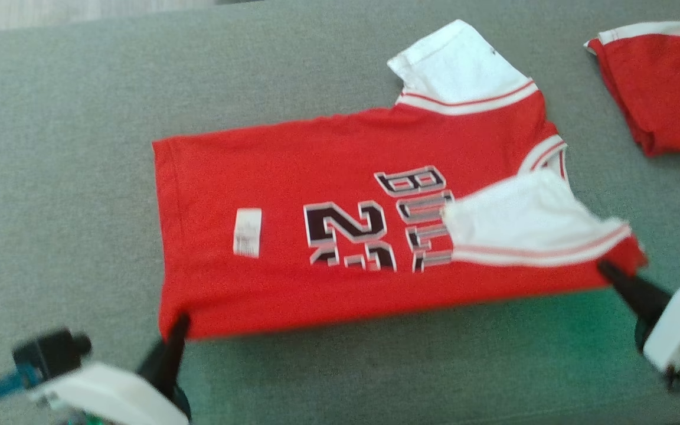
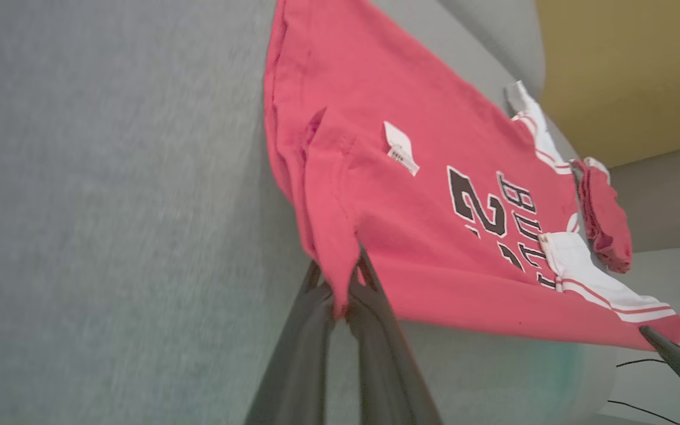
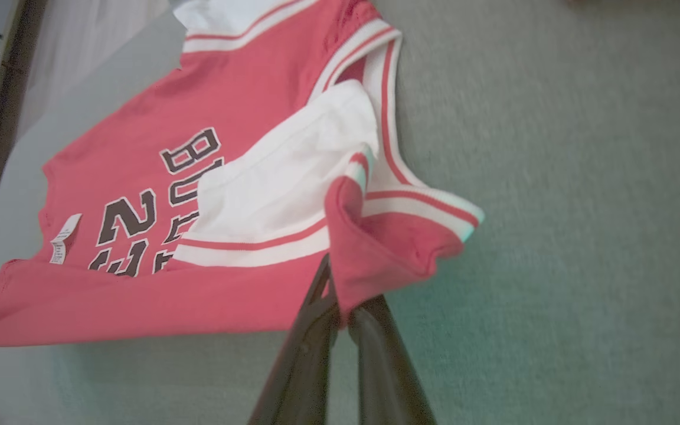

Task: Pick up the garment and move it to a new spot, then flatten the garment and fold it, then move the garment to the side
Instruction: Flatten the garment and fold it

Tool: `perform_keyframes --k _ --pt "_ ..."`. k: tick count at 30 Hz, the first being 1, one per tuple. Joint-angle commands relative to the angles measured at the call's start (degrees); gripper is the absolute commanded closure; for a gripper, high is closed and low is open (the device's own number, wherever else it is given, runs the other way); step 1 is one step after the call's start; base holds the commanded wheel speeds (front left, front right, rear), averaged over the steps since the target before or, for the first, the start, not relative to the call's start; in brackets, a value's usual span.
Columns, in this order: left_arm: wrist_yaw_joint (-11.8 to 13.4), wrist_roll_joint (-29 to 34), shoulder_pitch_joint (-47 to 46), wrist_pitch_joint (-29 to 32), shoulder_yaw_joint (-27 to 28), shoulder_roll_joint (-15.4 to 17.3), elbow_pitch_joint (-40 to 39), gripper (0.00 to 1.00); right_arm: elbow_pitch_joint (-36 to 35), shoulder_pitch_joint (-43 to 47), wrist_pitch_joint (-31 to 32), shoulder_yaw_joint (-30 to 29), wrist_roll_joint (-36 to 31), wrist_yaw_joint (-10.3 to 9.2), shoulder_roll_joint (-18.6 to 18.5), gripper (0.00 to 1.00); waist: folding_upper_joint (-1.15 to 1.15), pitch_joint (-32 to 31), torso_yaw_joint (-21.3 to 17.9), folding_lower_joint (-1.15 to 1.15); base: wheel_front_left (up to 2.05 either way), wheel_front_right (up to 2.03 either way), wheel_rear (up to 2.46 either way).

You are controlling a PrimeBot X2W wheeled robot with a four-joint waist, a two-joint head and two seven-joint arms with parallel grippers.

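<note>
Garment (image 1: 293, 177): bright red body. Sleeves (image 1: 461, 65): white, with white shoulder-seam band carrying thin red stripe. Neck trim (image 1: 543, 152): white and red stripes. Lettering (image 1: 352, 230): black, outlined white, with grey shadow. Label (image 1: 247, 232): white, faint dark print. Second garment (image 1: 664, 88): red, white edge band. Worktop (image 1: 62, 147): plain grey, greenish tint along garment's near edge. Left tool (image 1: 180, 321), right tool (image 1: 605, 268): black fingers, white housings. Wall (image 2: 623, 71): mustard yellow.

Red jersey (image 1: 269, 177): "BUL…" lettering, digit "2"; white tag (image 1: 247, 232) illegible.
</note>
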Motion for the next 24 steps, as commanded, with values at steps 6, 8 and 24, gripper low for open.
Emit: perform_keyframes --k 6,8,24 --pt "-0.7 1.6 4.8 -5.4 0.1 -3.2 2.1 1.0 -0.7 4.7 -5.6 1.4 -3.1 0.4 -0.8 0.58 0.0 2.2 0.0 0.0 0.0 0.0 0.0" --pt "-0.8 2.6 4.9 -6.7 -0.2 -3.5 3.4 0.48 -0.1 5.7 -7.3 2.4 -4.7 0.4 -2.5 0.0 0.0 2.3 0.3 0.0 0.0 0.0 0.0" --pt "1.6 11.5 -13.2 -6.4 1.9 2.4 2.8 0.0 -6.0 -17.8 -10.5 5.0 -7.6 0.4 -12.5 0.0 0.0 9.8 2.8 0.0 0.0 0.0 0.0"
